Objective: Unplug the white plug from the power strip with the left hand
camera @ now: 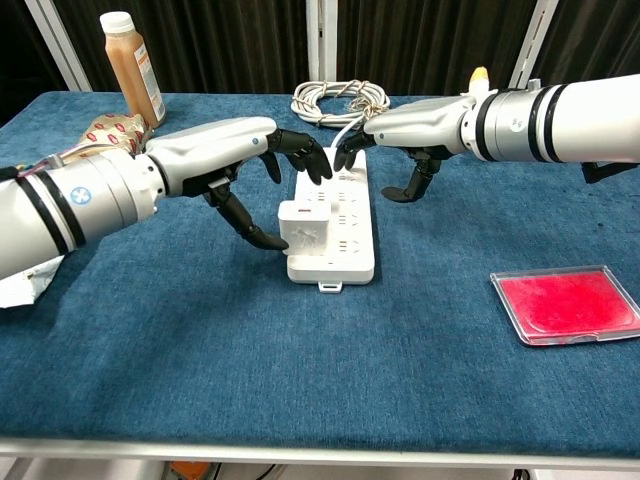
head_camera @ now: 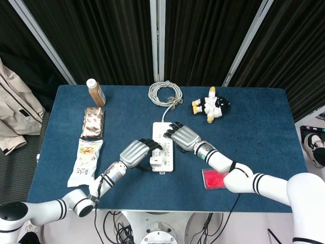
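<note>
1. White plug (camera: pixel 306 229) is seated in the near end of the power strip (camera: pixel 340 215), on its left side; strip lies flat on the blue table (camera: pixel 300 380), near the centre.
2. Left hand (camera: pixel 245 160) is arched over the plug, fingers apart. Thumb tip touches or nearly touches the plug's left face; the other fingertips (camera: pixel 318 168) hang above the strip just beyond the plug. Not closed on it; holds nothing.
3. In the head view the left hand (head_camera: pixel 136 152) lies just beside the strip's left edge, its dark fingers (head_camera: pixel 154 146) reaching over the strip (head_camera: pixel 165 142).
4. Right hand (camera: pixel 415 120) is at the far end of the strip, fingertips down on or just above the strip's top surface, thumb hanging off its right side. Fingers spread, nothing gripped. Contact cannot be confirmed from either view.
5. Head view: right hand (head_camera: pixel 183 136) covers the far right part of the strip.
6. Strip's cable runs back to a coiled cord (head_camera: pixel 165 93) at the far table edge.
7. Elsewhere on the table: brown bottle (camera: pixel 131 67) far left, snack packets (head_camera: pixel 93 122) along the left, penguin plush (head_camera: pixel 212 106) far right, red tray (camera: pixel 566 304) near right.
</note>
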`<action>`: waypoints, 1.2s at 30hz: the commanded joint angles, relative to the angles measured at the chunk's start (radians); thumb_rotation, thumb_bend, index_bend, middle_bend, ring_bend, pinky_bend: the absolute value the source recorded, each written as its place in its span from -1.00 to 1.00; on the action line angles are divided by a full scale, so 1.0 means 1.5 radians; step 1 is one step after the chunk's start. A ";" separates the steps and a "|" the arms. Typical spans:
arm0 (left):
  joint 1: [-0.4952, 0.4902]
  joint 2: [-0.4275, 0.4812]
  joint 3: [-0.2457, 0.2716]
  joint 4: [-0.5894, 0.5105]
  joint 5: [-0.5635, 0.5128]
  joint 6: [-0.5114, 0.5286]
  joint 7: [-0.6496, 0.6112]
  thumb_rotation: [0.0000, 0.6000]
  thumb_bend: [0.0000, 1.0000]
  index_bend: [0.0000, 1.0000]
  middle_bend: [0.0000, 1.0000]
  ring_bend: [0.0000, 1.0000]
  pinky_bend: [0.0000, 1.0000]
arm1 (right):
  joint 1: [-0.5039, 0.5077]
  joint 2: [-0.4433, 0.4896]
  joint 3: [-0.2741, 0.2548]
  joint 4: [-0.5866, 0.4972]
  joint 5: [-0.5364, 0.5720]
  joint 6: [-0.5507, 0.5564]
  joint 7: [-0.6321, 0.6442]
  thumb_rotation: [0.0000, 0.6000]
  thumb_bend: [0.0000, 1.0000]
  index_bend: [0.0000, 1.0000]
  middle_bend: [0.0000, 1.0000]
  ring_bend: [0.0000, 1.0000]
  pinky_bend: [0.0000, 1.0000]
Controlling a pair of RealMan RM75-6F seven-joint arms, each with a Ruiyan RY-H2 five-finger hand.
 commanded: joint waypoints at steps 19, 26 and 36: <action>-0.025 -0.041 0.018 0.036 -0.022 -0.006 -0.013 1.00 -0.46 -0.23 -0.11 -0.21 0.26 | -0.002 -0.004 -0.013 0.003 -0.003 0.014 -0.002 1.00 -0.16 -0.63 -0.64 -1.00 -1.00; -0.029 -0.056 0.025 0.065 -0.013 0.011 -0.028 1.00 -0.21 -0.02 0.10 -0.01 0.39 | 0.001 -0.009 -0.016 0.006 -0.003 0.012 -0.006 1.00 -0.16 -0.63 -0.64 -1.00 -1.00; -0.022 -0.079 0.034 0.107 0.002 0.052 -0.057 1.00 -0.01 0.21 0.35 0.16 0.49 | 0.000 -0.012 -0.021 0.001 0.006 0.015 -0.020 1.00 -0.16 -0.63 -0.64 -1.00 -1.00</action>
